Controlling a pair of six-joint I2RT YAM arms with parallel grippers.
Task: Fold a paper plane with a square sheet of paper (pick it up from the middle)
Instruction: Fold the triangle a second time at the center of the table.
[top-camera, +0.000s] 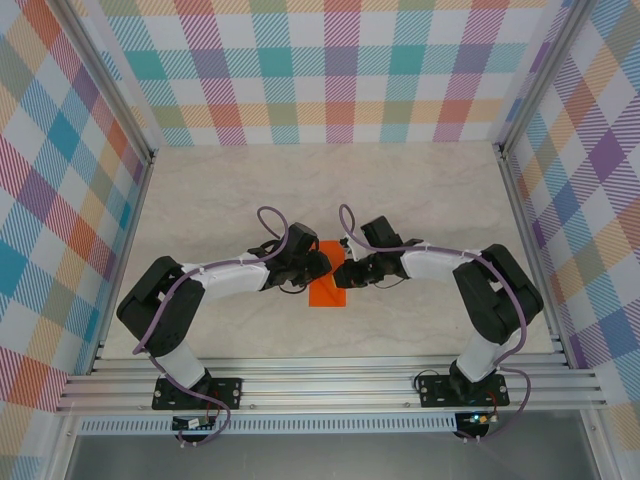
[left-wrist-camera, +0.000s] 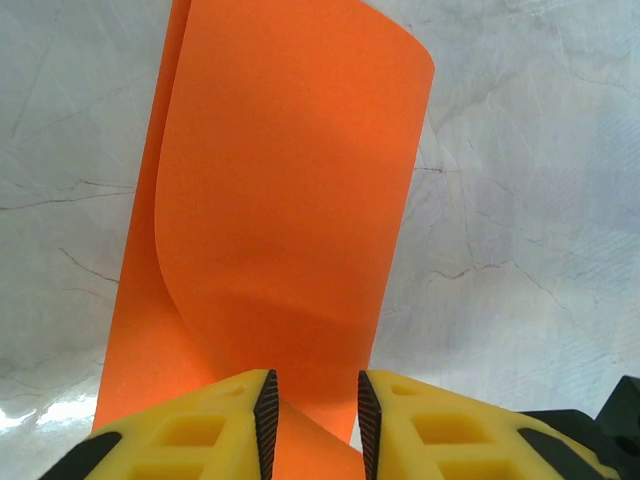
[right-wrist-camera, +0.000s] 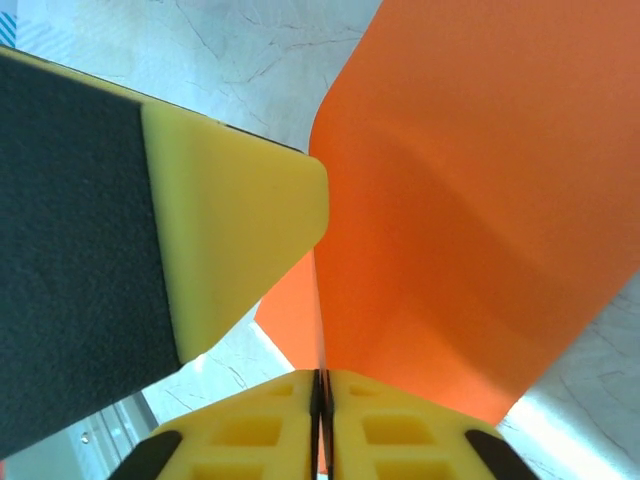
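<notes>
The square sheet of paper (top-camera: 326, 291) is bright orange and sits at mid-table between my two grippers. It is bent over on itself in a soft curve, with one flap raised. In the left wrist view the sheet (left-wrist-camera: 290, 200) runs away from my left gripper (left-wrist-camera: 313, 385), whose jaws stand apart with the curved fold lying between the pads. In the right wrist view my right gripper (right-wrist-camera: 321, 378) is shut on a thin edge of the sheet (right-wrist-camera: 470, 220). A finger of the left gripper (right-wrist-camera: 230, 230) looms close on the left. From above, the left gripper (top-camera: 320, 265) and right gripper (top-camera: 345, 272) nearly meet.
The pale marbled tabletop (top-camera: 230, 200) spreads around the sheet. Checked walls (top-camera: 60, 200) close in the left, back and right sides. An aluminium rail (top-camera: 330, 385) with both arm bases runs along the near edge.
</notes>
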